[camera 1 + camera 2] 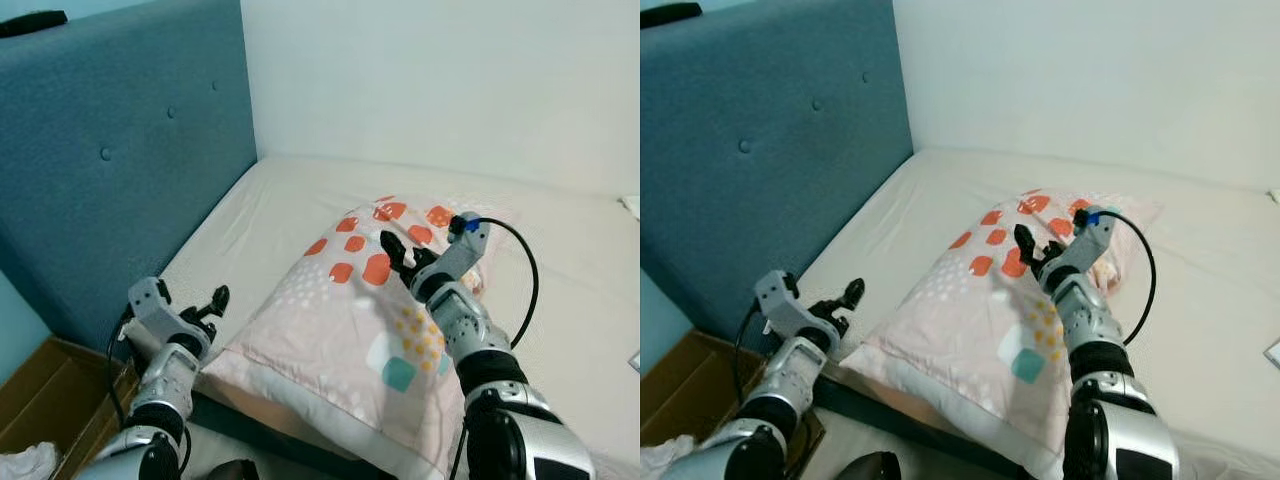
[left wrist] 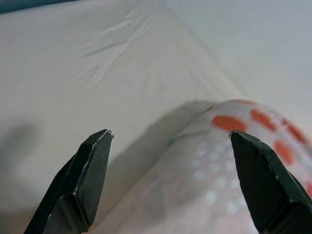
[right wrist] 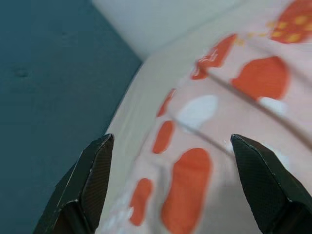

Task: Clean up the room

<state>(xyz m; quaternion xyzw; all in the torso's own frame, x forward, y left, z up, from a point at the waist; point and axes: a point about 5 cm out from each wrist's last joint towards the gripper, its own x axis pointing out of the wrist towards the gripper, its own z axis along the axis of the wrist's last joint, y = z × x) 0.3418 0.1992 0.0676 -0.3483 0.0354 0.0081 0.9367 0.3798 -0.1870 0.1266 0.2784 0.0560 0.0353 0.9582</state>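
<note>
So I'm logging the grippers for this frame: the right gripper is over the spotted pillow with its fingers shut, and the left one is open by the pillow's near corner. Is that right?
Not quite. The right gripper is over the spotted pillow, but its fingers are open, not shut; the right wrist view shows the two fingertips spread wide with the pillow between them. The left gripper is open by the pillow's near corner, as you said.

A bed (image 1: 280, 195) with a cream sheet fills the corner by a blue headboard (image 1: 110, 150). A pink spotted pillow (image 1: 350, 330) lies on it, reaching the near edge.
</note>
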